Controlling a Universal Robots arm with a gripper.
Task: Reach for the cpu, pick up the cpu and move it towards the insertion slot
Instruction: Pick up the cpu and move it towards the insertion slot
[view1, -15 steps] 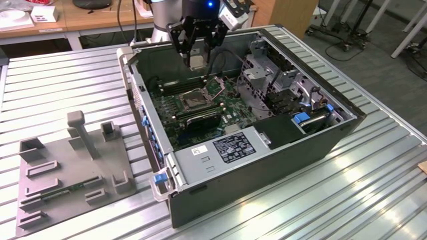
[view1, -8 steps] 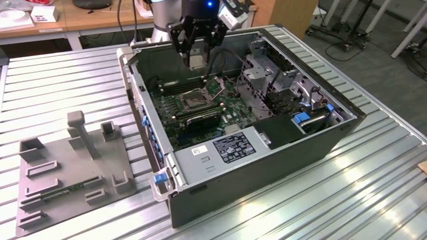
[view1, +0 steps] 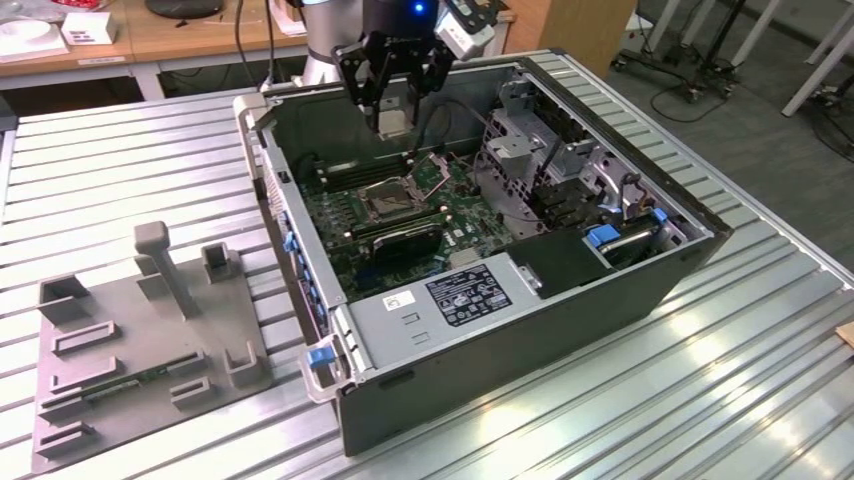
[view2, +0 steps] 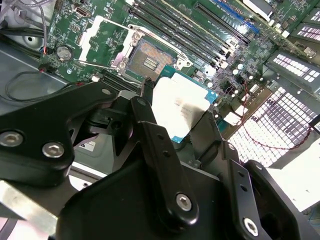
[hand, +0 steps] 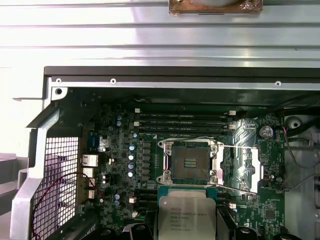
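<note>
Silvery-white metal marks the top of the cpu (view1: 392, 122), which is seen clamped between the black fingers (view2: 160, 150) of the tool (view1: 392, 118), held in the air above the open computer case (view1: 641, 290). In both wrist views the chip (hand: 186, 214) is shown with its green edge gripped on two opposite sides, so the tool is judged to be clenched on it.

The insertion slot (view1: 392, 199) is seen on the green motherboard (view1: 461, 215) below, with its dark centre bare and its metal retaining frame (hand: 248, 165) swung open to one side. In the first wrist view the socket (hand: 190, 162) lies just beyond the chip's edge, so the chip is judged to be near the slot but not yet over it, and well above the board in the exterior view.

Several risks can be judged from here. The chip could be tilted or slipped if the grip on its thin edges is uneven. The socket's fine contacts could be bent by a skewed or misaligned approach. The open frame or the nearby memory slots (view2: 200, 35) could be struck by the fingers.
</note>
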